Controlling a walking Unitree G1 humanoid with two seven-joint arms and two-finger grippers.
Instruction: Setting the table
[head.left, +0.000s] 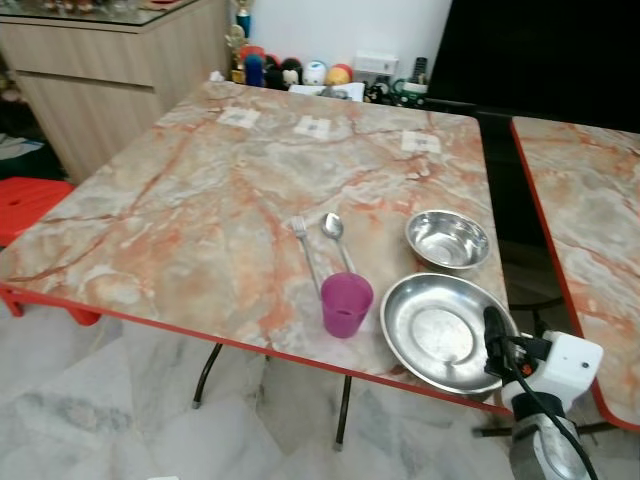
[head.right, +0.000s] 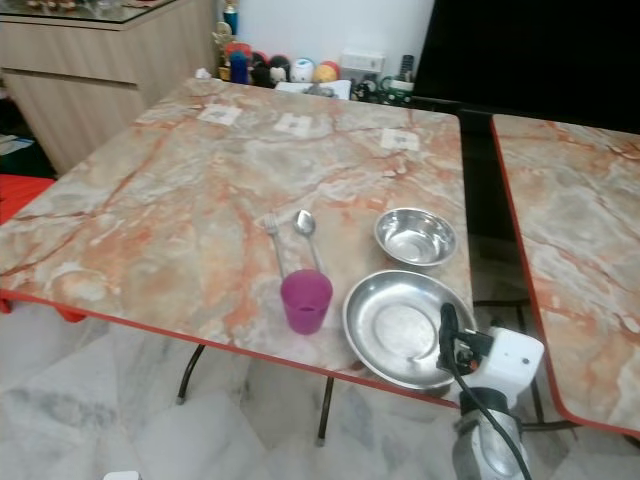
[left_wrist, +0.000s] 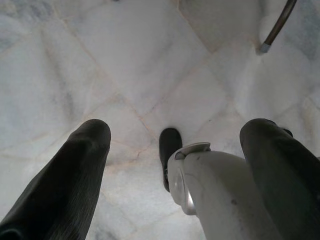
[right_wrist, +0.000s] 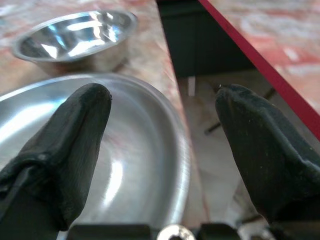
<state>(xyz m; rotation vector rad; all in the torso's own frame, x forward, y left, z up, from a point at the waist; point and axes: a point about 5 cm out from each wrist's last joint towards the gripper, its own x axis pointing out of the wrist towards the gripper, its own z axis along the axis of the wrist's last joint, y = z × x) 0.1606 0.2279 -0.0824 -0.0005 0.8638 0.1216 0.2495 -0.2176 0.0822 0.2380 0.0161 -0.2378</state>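
Right wrist view: spread fingers (right_wrist: 75, 145) straddle plate (right_wrist: 145, 150) rim at table (right_wrist: 155, 55) edge.

1 plate (head.left: 445, 332), 1 bowl (head.left: 447, 240), 1 cup (head.left: 346, 304), 1 fork (head.left: 304, 246), 1 spoon (head.left: 335, 234)

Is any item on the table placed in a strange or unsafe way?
Yes: the steel plate sits at the table's near edge, its rim seeming to reach past it, so it might be knocked off. The right hand is open at that rim. The pink cup stands upright; nothing is spilled.
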